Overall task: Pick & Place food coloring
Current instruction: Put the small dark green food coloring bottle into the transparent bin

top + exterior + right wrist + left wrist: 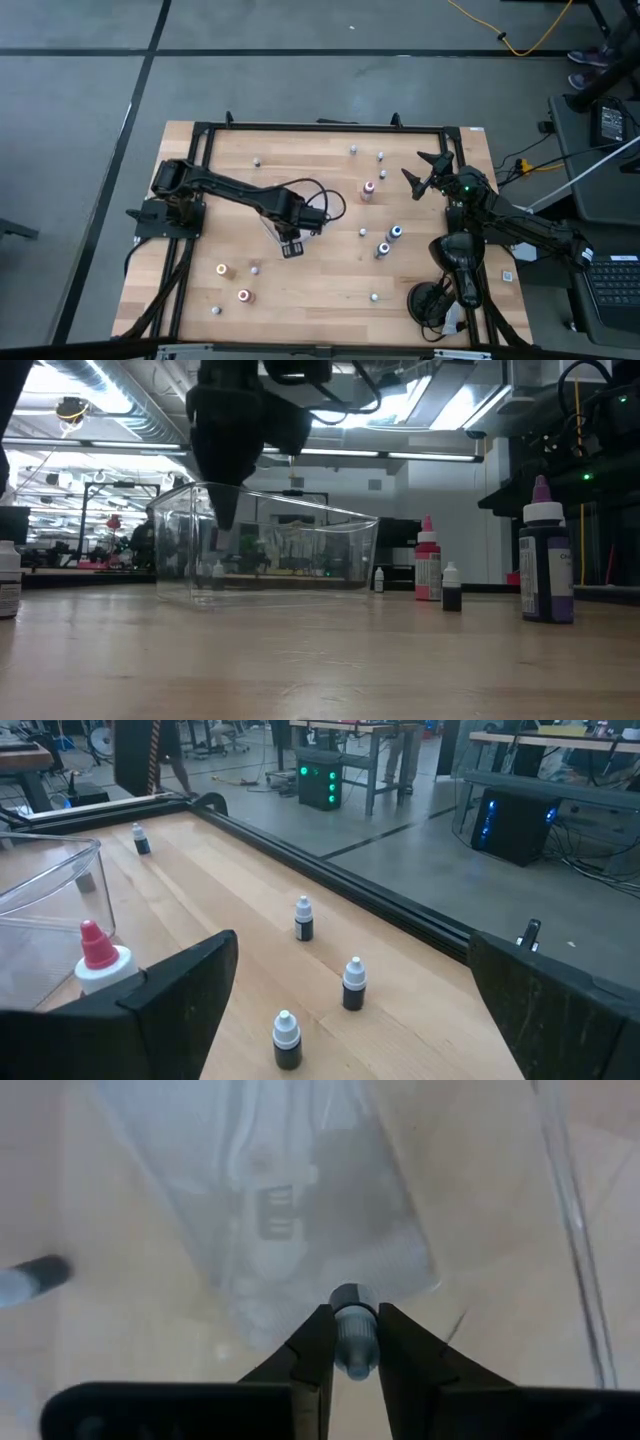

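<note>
My left gripper [292, 247] points down over the clear plastic tray [300, 550] near the table's middle, shut on a tiny grey-capped food coloring bottle [353, 1335]. In the low view its fingers [226, 515] reach down inside the tray's walls. Other food coloring bottles stand scattered on the wood: a red one [368, 189], a blue one [396, 233], an orange one [222, 269] and several pale ones. My right gripper [423, 173] waits open at the table's right side, holding nothing. My left gripper pinches the tiny bottle's sides [354, 1352] between its two fingertips, coming from above and pointing down. A rounded grey end [352, 1300] shows past the fingertips. The bottle hangs clear above the tray's floor.
In the low view a tall purple bottle [545, 565], a red-capped one [428, 565] and a small dark one [451, 588] stand right of the tray. A black frame [320, 127] runs along the table's far edge. Three small bottles [353, 985] stand before my right gripper.
</note>
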### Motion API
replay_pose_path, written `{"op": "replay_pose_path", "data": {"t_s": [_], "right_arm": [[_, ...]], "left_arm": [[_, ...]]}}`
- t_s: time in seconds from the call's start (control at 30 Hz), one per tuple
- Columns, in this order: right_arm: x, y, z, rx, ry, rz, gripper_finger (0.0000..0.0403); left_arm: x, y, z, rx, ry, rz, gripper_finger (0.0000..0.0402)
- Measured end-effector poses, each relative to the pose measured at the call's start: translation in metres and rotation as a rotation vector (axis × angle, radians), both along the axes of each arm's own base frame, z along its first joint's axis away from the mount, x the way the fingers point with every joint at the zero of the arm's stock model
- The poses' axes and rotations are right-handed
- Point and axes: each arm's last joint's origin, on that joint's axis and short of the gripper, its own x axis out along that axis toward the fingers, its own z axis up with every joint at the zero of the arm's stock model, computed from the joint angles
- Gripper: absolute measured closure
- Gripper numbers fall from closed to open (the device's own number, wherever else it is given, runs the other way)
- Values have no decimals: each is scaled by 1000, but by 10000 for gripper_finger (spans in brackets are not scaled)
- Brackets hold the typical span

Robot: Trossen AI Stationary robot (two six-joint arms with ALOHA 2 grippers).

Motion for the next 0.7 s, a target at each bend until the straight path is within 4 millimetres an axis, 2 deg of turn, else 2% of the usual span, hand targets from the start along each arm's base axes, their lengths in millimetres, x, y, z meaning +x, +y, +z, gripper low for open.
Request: {"op": "replay_pose_path", "data": {"t_s": [0.47, 0.7], "right_arm": [[0, 0, 0, 0, 0, 1, 8], [0, 0, 0, 1, -1, 0, 8]], "left_arm": [[2, -5, -29, 26, -3, 5, 350], [1, -5, -35, 22, -9, 5, 350]]}}
